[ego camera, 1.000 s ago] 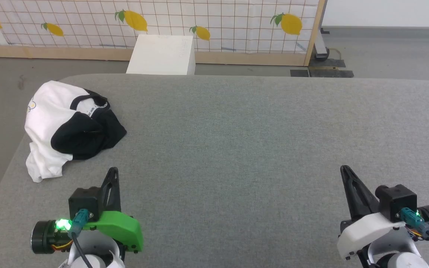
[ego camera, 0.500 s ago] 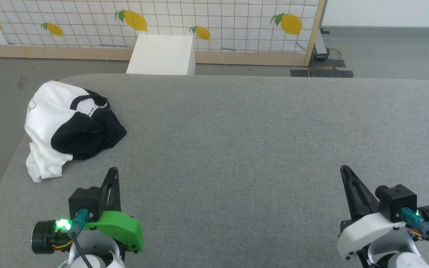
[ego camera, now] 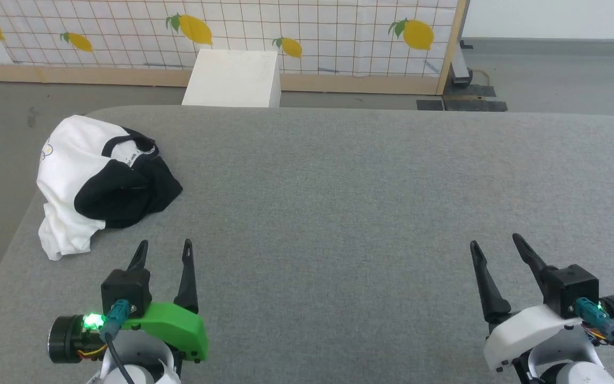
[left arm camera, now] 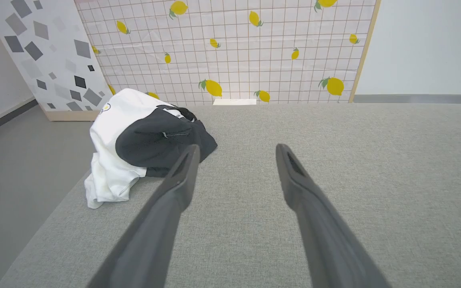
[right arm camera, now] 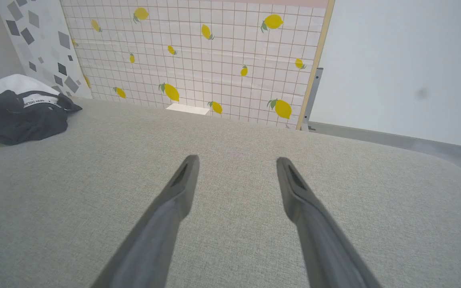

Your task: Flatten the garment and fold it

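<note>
- Padded grey table (ego camera: 339, 176): bare cloth runs from the left gripper (ego camera: 165, 243) across to the right gripper (ego camera: 494, 240) and on to the far edge, giving open passage.
- Garment (ego camera: 67, 170): a raised heap at the table's far-left corner, ahead and left of the left gripper and apart from it. It is the obstacle on the top.
- White box (ego camera: 232, 80) and lemon-print screen (ego camera: 339, 32): both stand beyond the far edge, off the table.

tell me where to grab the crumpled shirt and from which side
Probably the white flap trailing off the shirt toward the robot, taken from the near side by the open left pincer: it lies loose and low, clear of the bunched black sleeves.
</note>
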